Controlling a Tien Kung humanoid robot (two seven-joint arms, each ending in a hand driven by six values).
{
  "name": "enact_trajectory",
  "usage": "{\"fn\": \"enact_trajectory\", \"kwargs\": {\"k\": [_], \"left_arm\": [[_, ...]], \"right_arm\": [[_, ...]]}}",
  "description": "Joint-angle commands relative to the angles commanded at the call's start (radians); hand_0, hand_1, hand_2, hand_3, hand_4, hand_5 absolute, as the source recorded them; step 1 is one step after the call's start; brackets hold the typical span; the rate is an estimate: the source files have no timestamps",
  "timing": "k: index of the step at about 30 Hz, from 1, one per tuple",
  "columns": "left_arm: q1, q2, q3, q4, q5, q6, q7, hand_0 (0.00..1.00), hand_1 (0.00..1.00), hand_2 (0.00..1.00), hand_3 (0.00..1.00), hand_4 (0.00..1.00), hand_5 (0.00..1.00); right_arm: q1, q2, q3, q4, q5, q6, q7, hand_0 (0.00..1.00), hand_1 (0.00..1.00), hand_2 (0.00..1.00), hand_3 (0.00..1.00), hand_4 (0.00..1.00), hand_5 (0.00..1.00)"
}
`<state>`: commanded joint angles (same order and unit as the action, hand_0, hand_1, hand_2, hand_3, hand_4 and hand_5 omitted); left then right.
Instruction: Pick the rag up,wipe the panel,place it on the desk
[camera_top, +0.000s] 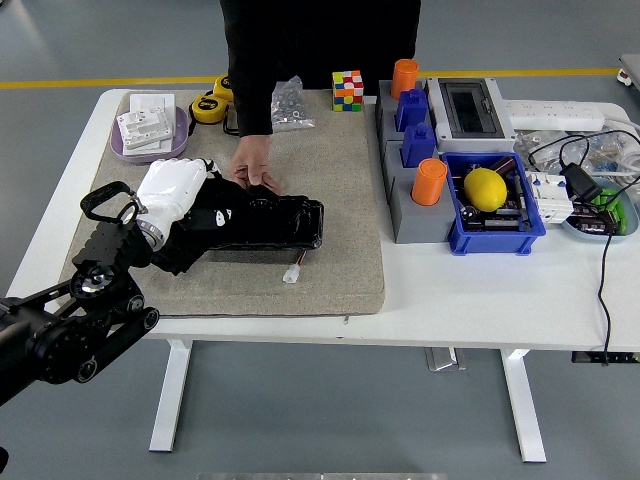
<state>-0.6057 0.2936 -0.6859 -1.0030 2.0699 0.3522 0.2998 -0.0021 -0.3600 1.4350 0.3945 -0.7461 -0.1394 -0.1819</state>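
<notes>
One robot hand, the left, is pressing a dark rag onto the left end of the black panel, its white fingers curled over the cloth so it is dragging along under them. A person's hand is bracing the panel's far edge, probably to stop it from sliding on the grey mat covering the counter. Judging by this, wiping is under way; setting the rag down is not yet done.

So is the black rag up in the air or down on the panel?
Down. The rag is pressed onto the panel's left end by the left hand. No gap shows beneath it.
</notes>
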Motion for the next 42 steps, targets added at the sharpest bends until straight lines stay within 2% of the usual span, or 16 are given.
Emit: {"fn": "enact_trajectory", "kwargs": {"k": [25,41,42], "left_arm": [[0.047,0.058,-0.098,0.010,0.030,0.010,-0.002,0.260,0.094,0.401,0.247,0.002,0.002],[0.073,0.070,-0.140,0.082,0.014,0.049,-0.050,0.268,0.103,0.401,0.248,0.002,0.002],[0.072,0.070,-0.139,0.090,0.011,0.049,-0.053,0.280,0.144,0.401,0.256,0.002,0.002]], "right_arm": [[-0.003,0.003,0.002,0.002,-0.001,-0.003,-0.001,0.686,0.461,0.643,0.619,0.998,0.682],[-0.007,0.004,-0.002,0.007,-0.006,-0.008,-0.007,0.686,0.461,0.643,0.620,0.998,0.682],[-0.007,0.004,-0.002,0.008,-0.006,-0.008,-0.007,0.686,0.461,0.643,0.620,0.998,0.682]]}}
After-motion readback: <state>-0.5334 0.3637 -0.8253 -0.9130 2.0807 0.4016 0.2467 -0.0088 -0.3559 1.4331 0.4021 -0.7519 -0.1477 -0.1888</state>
